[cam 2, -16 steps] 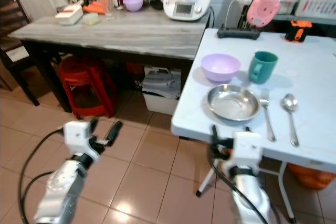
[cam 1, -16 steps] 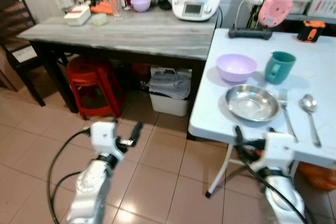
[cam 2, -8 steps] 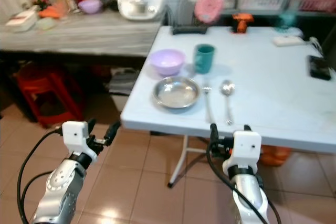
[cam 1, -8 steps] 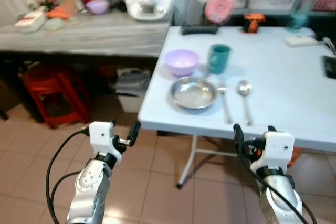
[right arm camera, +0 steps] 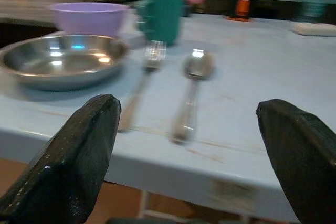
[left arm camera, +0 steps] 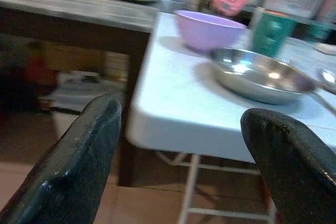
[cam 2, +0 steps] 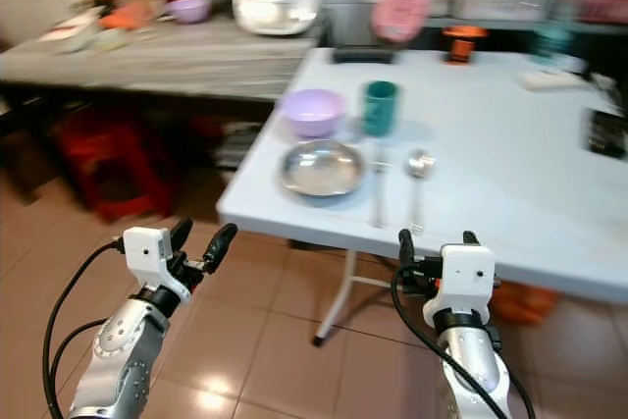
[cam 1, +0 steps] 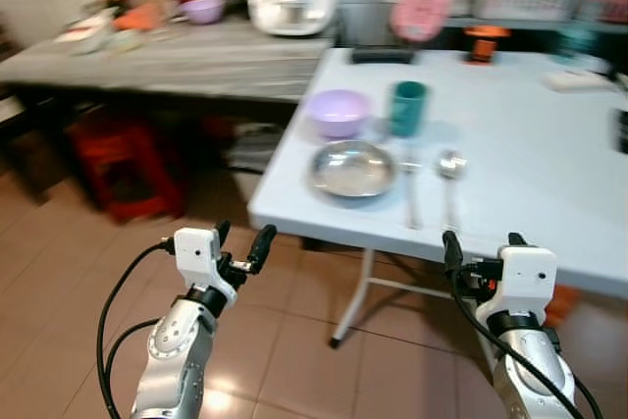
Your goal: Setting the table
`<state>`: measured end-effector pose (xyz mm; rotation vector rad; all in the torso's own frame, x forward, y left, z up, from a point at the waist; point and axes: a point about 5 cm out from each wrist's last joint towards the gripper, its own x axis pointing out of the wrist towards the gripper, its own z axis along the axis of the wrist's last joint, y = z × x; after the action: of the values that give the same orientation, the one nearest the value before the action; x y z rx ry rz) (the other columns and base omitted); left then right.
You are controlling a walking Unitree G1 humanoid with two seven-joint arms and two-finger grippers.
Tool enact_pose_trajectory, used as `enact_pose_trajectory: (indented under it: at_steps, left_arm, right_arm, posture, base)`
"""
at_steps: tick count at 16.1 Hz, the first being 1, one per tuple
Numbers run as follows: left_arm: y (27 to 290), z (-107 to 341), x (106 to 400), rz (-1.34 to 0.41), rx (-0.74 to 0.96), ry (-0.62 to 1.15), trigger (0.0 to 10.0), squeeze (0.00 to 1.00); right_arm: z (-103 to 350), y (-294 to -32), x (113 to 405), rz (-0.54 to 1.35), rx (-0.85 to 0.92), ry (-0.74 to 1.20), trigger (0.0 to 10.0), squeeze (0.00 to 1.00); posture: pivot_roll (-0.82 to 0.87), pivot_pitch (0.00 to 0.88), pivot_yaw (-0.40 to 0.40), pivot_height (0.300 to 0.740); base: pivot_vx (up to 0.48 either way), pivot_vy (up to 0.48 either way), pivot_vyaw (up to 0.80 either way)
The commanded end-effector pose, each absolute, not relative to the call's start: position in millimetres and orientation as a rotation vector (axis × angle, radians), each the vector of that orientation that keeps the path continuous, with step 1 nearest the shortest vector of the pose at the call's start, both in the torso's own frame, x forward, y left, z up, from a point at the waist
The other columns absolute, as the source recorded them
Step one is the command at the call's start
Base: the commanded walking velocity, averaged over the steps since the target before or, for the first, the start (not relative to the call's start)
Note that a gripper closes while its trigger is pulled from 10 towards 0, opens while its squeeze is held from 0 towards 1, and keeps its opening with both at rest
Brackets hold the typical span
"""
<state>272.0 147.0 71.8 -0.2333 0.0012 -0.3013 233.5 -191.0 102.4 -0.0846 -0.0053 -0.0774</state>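
Camera swung slightly; nothing on white folding table point(cam 1: 530, 144) moved. Shiny round steel plate point(cam 1: 353, 169) near its edge, lilac plastic bowl point(cam 1: 339, 111) and teal mug point(cam 1: 407, 108) behind, fork point(cam 1: 410, 183) and spoon point(cam 1: 450, 176) alongside. Left gripper point(cam 1: 241, 245) and right gripper point(cam 1: 481, 244) both spread, empty, just short of the edge.

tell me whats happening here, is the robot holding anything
No. Both claws are open and empty, held short of the white table's near edge: left claw, right claw. One place is laid: steel plate, fork and spoon beside it, purple bowl and green mug behind.
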Motion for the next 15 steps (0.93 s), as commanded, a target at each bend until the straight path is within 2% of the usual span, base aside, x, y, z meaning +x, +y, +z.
enact_pose_trajectory:
  at_steps: [1,15]
  left_arm:
    - [151.0,77.0,272.5,-0.301,-0.232,-0.017,10.0,0.0]
    - [144.3,80.5,272.9,-0.353,-0.259,-0.026,10.0,0.0]
  right_arm:
    - [108.4,-186.4,234.3,-0.06,-0.082,-0.034,10.0,0.0]
    - [113.5,-188.3,231.9,-0.075,-0.073,-0.06,10.0,0.0]
  posture:
    - [-0.14,0.0,0.077,0.74]
    - [-0.16,0.0,0.086,0.74]
  base:
    - [0.0,0.0,0.44]
    - [0.409,0.0,0.0]
